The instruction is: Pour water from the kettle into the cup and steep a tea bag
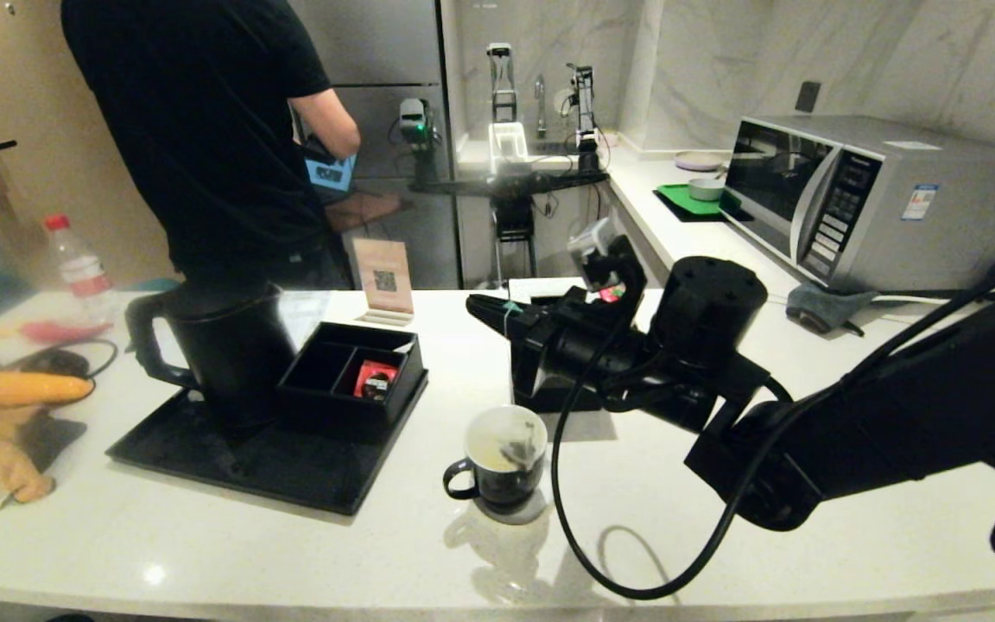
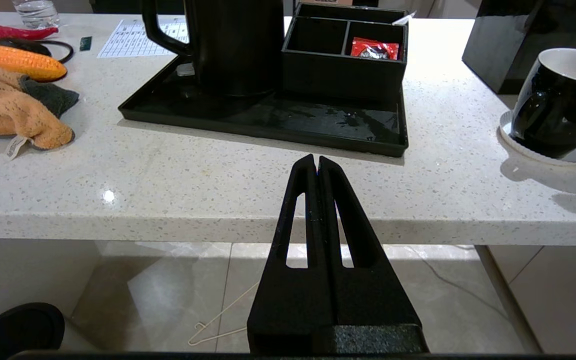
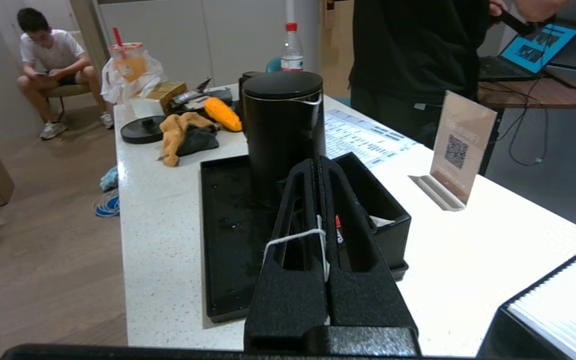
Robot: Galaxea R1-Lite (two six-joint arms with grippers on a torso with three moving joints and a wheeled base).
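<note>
The black cup [image 1: 497, 484] stands on a white coaster near the counter's front, with pale water [image 1: 487, 451] and the grey tea bag [image 1: 518, 449] inside. My right gripper [image 1: 473, 304] hovers above and behind the cup, pointing left, shut on the tea bag's white string [image 3: 293, 235], which loops over one finger. The tall black kettle [image 1: 221, 354] stands on the black tray [image 1: 230, 471] at left, lid closed. My left gripper [image 2: 316, 160] is shut and empty, low in front of the counter edge, facing the tray; the cup [image 2: 558, 105] is off to its side.
A black divided box [image 1: 351, 380] with a red packet sits on the tray beside the kettle. A black tissue box [image 2: 518, 40] stands behind the cup. Microwave [image 1: 860, 199] at right; QR sign [image 1: 383, 281], a person in black [image 1: 204, 130], corn [image 1: 31, 389] and cloth at left.
</note>
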